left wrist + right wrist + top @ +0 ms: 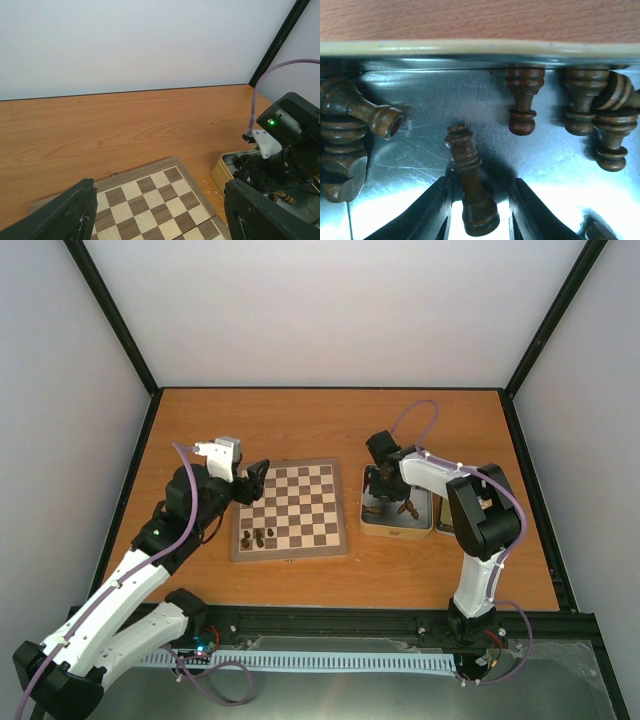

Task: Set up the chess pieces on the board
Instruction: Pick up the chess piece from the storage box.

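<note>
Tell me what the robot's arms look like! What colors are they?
Both the left arm and right arm are jointed tubes with white shells and chunky black joints. A purple cable loops along each one. The fingers are black. A small green light glows on the right arm's wrist.

No text, label, brand or number is legible in any view. The board (290, 508) and the tin (397, 531) carry no readable marking. Sole signal noted: a green lamp (271, 121), lit, on each arm's housing.
</note>
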Action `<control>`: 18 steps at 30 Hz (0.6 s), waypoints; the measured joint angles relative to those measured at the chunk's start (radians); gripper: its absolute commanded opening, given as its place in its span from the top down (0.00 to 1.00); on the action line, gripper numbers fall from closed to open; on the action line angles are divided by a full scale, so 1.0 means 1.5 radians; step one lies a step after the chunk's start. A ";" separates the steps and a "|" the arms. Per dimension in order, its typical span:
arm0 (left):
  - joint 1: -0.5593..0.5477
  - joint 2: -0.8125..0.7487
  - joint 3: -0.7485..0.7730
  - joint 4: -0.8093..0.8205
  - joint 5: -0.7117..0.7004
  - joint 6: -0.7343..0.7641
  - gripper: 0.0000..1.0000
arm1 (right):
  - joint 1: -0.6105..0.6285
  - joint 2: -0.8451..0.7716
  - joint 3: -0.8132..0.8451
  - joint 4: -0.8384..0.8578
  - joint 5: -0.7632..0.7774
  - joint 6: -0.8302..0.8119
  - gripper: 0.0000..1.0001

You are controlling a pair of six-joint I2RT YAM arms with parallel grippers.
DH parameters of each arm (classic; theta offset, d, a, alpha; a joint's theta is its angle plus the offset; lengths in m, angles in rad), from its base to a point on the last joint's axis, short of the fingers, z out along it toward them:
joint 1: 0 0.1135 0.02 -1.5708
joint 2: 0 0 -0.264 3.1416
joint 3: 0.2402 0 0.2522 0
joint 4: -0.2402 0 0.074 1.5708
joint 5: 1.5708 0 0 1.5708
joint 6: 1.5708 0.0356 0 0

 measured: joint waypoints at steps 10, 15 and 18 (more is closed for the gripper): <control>0.000 0.001 0.000 0.000 0.001 0.000 0.28 | 0.002 -0.008 -0.009 0.007 0.011 -0.045 0.92; 0.000 0.014 0.000 0.003 0.017 -0.004 0.23 | 0.008 -0.082 -0.076 0.046 0.010 -0.065 0.92; 0.000 0.034 0.000 0.006 0.048 -0.012 0.15 | 0.019 -0.172 -0.118 0.092 -0.013 -0.091 0.92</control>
